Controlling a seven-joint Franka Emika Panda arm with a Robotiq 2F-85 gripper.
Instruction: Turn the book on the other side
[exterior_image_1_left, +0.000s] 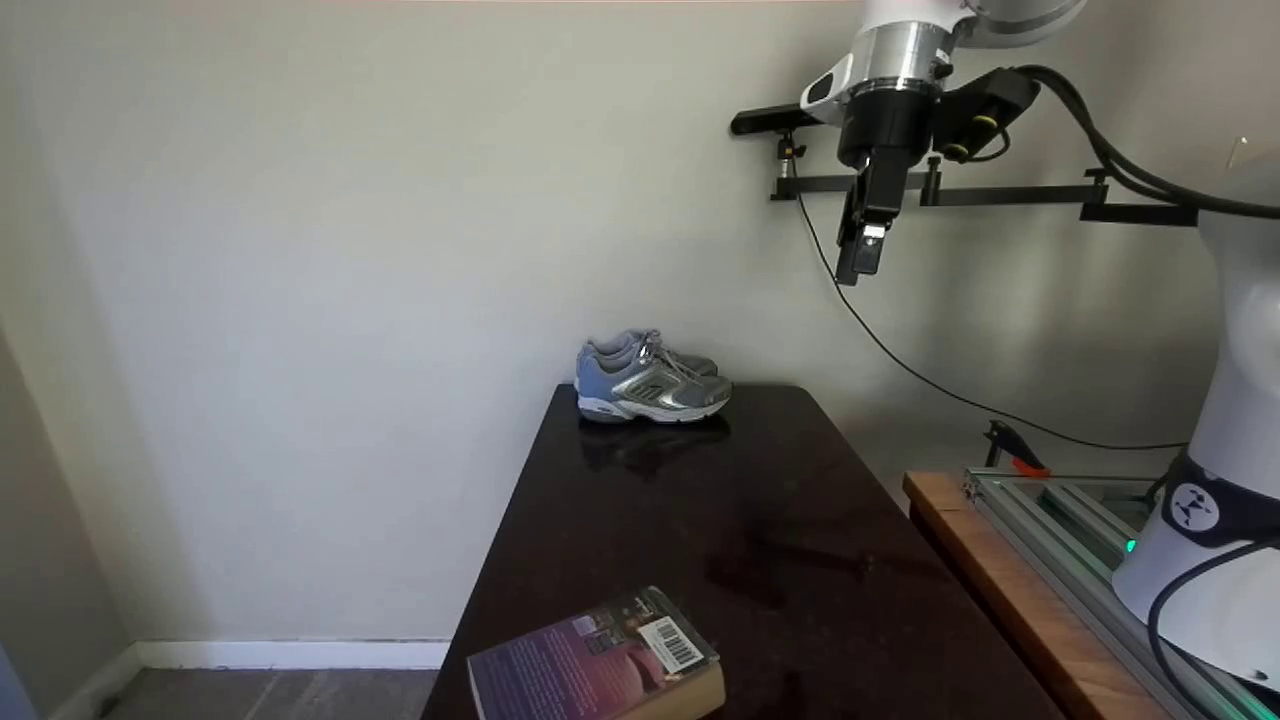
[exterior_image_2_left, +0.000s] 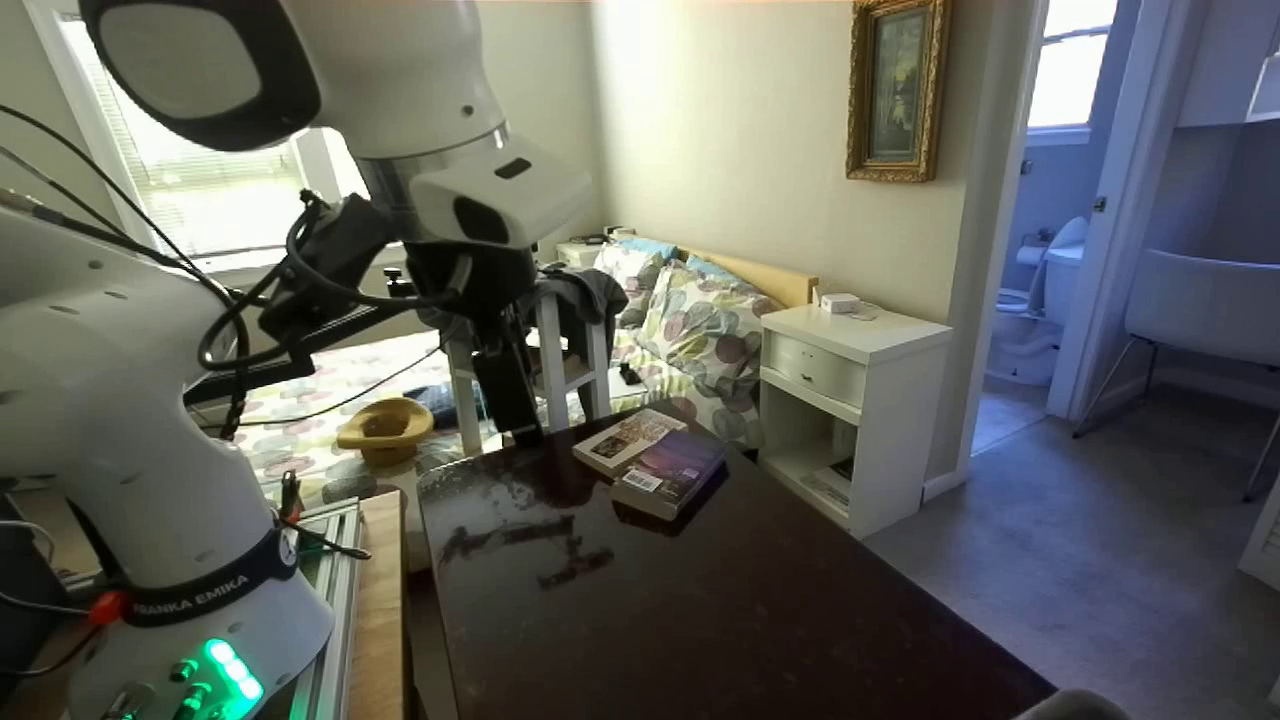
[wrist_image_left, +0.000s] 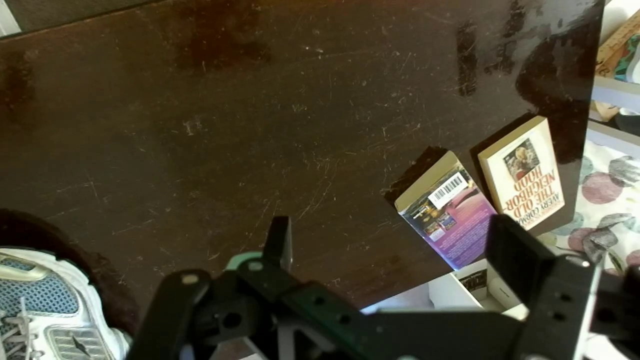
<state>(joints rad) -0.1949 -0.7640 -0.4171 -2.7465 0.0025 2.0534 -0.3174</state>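
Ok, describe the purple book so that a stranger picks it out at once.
On the dark, glossy table, go to the end opposite the sneakers. There, beside the cream book, lies the purple book. Its white barcode label sets it apart; the cream one shows orange-red title lettering instead.

Grey-blue sneakers (exterior_image_1_left: 655, 390) stand on the table (wrist_image_left: 250, 150) — well apart from a cream paperback (wrist_image_left: 525, 174).

"FRANKA EMIKA" on base band (exterior_image_2_left: 198, 594), "THE OLD NEIGHBORHOOD", "AVERY CORMA" on cream book (wrist_image_left: 524, 175), barcode (wrist_image_left: 447, 190) on purple book (wrist_image_left: 459, 231)
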